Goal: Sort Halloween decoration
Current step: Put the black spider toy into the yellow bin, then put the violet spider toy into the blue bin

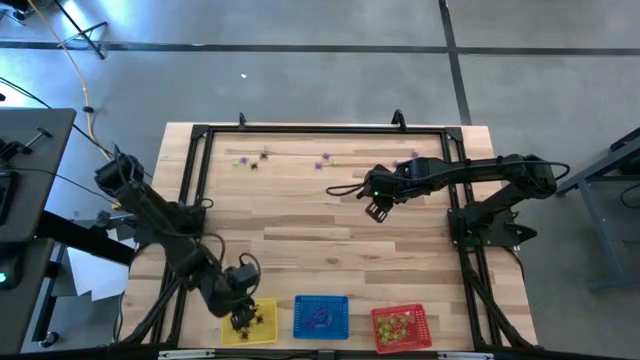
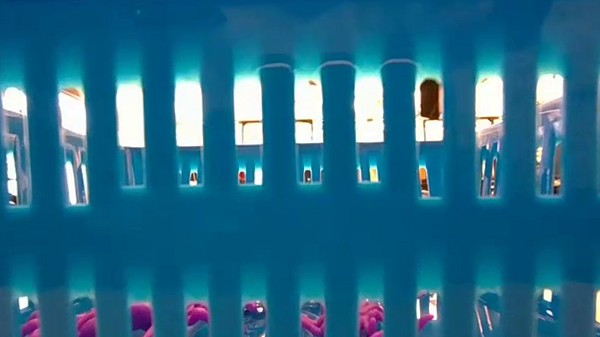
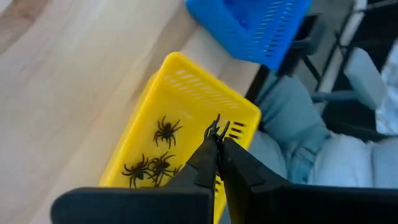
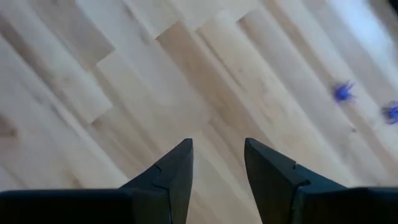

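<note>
Grey concrete floor all round; in the middle a pale wooden plank table (image 1: 330,215) with a black metal frame along its edges. Three square plastic mesh baskets sit in a row along the near edge: yellow basket (image 1: 250,322) toward the near-left corner, blue basket (image 1: 321,316) at the centre, red basket (image 1: 401,327) to its right. Walls are slotted; the low view looks straight through the blue slats at rounded purple pieces (image 2: 135,319) lying inside.

Left gripper (image 1: 241,318) hangs over the yellow basket. In the left wrist view its dark tapered fingers (image 3: 214,158) are clenched together, a small black spiky spider trinket (image 3: 215,129) pinched at the tips. Three more black spiders (image 3: 166,130) lie on the basket floor, thin-legged and glossy. A person's light blue trouser legs (image 3: 292,124) show beyond the table's near edge.

Right gripper (image 1: 376,208) hovers over bare planks right of the table's centre, fingers (image 4: 171,171) parted with nothing between them. Two purple spiders (image 4: 343,92) lie on the wood nearby.

Loose spider trinkets are scattered near the far edge: yellow-green and black ones (image 1: 252,159) toward the far-left corner, purple ones (image 1: 325,160) mid-edge. The red basket holds yellow-green pieces (image 1: 398,324).
</note>
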Controlling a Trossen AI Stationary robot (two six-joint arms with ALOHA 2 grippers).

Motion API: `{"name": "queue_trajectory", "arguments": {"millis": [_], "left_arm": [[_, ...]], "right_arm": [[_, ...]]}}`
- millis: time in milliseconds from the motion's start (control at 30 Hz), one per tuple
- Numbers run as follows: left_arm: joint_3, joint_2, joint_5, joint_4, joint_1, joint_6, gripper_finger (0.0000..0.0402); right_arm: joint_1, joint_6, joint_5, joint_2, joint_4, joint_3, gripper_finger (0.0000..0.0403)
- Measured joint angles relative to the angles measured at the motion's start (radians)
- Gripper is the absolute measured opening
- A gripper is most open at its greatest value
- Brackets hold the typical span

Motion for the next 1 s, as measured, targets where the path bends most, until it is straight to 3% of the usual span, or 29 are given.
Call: {"name": "queue_trajectory", "arguments": {"millis": [267, 767, 867, 1000], "left_arm": [[0.0, 0.062, 0.057, 0.015, -0.013, -0.062, 0.0006], [0.001, 0.062, 0.086, 0.032, 0.044, -0.034, 0.0077], [0.001, 0.062, 0.009, 0.026, 0.078, 0.014, 0.0078], [0.001, 0.062, -0.223, 0.053, 0.16, 0.201, 0.0078]], "right_arm": [[0.005, 0.0, 0.029, 0.0, 0.003, 0.0, 0.0139], [0.104, -0.051, 0.024, 0.0, -0.037, 0.0, 0.0139], [0.107, -0.08, 0.024, 0.0, -0.033, 0.0, 0.0139], [0.085, -0.087, 0.024, 0.0, -0.014, 0.0, 0.0139]]}}
